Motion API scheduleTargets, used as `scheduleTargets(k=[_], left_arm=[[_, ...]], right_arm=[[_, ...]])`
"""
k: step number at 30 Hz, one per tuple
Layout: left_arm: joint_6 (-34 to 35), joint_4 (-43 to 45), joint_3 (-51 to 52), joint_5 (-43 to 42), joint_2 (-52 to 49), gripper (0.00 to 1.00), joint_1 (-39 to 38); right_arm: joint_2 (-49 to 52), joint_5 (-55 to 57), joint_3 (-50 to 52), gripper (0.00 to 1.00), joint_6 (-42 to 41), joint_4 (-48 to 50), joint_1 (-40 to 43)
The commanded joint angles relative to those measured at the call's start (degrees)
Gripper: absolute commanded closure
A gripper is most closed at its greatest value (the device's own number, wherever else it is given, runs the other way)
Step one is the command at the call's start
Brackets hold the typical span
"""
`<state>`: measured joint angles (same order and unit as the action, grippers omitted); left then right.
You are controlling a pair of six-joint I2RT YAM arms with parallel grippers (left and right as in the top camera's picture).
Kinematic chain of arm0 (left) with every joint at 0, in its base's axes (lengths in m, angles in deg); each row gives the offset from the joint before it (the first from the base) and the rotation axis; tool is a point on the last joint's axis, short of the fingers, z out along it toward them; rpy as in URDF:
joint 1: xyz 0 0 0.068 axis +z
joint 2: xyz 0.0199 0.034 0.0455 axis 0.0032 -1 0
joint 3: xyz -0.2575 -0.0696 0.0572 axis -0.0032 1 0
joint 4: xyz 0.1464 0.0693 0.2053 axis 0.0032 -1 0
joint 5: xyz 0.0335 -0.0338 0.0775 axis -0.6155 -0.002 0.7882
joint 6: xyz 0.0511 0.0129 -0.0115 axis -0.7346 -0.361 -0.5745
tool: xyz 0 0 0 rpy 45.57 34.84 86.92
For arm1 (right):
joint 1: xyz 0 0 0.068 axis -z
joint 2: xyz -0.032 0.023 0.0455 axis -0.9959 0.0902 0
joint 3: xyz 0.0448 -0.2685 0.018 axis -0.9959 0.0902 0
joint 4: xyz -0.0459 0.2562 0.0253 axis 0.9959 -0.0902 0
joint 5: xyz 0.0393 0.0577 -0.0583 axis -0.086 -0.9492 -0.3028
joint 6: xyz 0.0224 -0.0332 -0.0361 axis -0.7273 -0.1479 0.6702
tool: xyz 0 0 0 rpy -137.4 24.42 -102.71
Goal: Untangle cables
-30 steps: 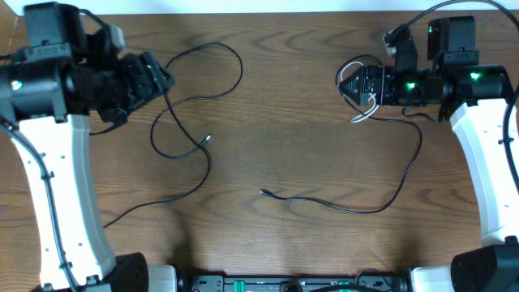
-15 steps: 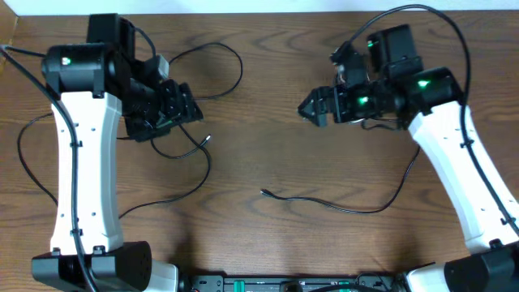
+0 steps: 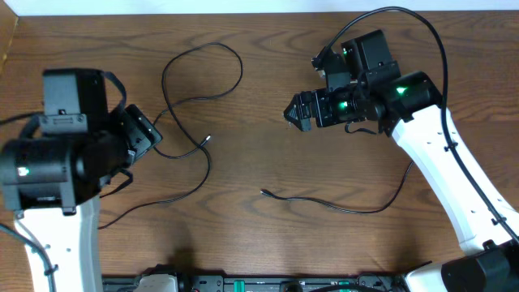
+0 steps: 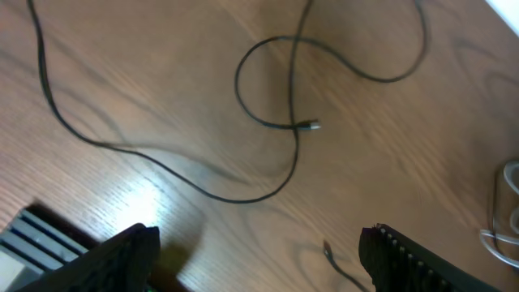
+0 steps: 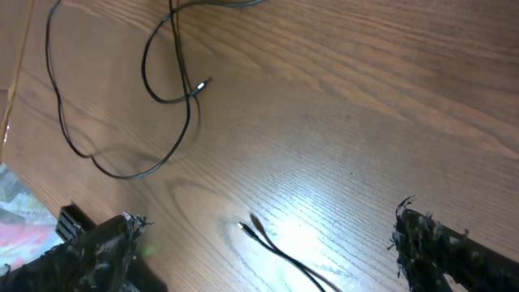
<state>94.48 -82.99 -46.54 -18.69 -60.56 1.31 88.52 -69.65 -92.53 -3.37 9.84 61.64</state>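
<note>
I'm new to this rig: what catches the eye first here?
Two thin black cables lie apart on the wooden table: the looped black cable sprawls at the left, the second black cable trails across the lower middle toward the right arm. The left gripper, by the loops, and the right gripper, upper centre, both stand open and empty.

Surface: dark brown wood-grain desk (image 3: pixel 259 162) fills view; pale white strip (image 3: pixel 243 6) along far edge; bright glare patches on grain.

Looped cable (image 3: pixel 208 139) on table (image 3: pixel 268 255) left; 2nd cable (image 3: pixel 324 203) centre-right, well apart.
</note>
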Motion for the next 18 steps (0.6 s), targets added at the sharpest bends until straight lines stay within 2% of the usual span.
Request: scheduleTargets(k=[1,4,7,10,14,18], left_arm=[[4.2,3.6,10.1,1.8,-2.4,0.16,0.0],[0.1,9.0,17.0,-0.8,-4.1,0.16,0.0],[-8.9,17.1,23.1,-0.8,-7.8,0.16,0.0],[-17.2,20.8,24.8,-0.8,-12.3,0.15,0.0],[-19.8,22.3,24.8,-1.4,-19.5,0.15,-0.3],[-24.8,23.7,24.8,-9.4,-25.5,0.17,-1.9]], right_arm=[[0.5,0.5,0.2,0.01,-0.5,0.1,-0.5],[0.5,0.4,0.2,0.01,-0.5,0.2,-0.5],[0.5,0.5,0.2,0.01,-0.5,0.1,-0.5],[0.5,0.7,0.2,0.01,-0.5,0.5,-0.5],[0.5,1.8,0.2,0.01,-0.5,1.4,-0.5],[0.5,3.1,0.2,0.01,-0.5,1.7,-0.5]])
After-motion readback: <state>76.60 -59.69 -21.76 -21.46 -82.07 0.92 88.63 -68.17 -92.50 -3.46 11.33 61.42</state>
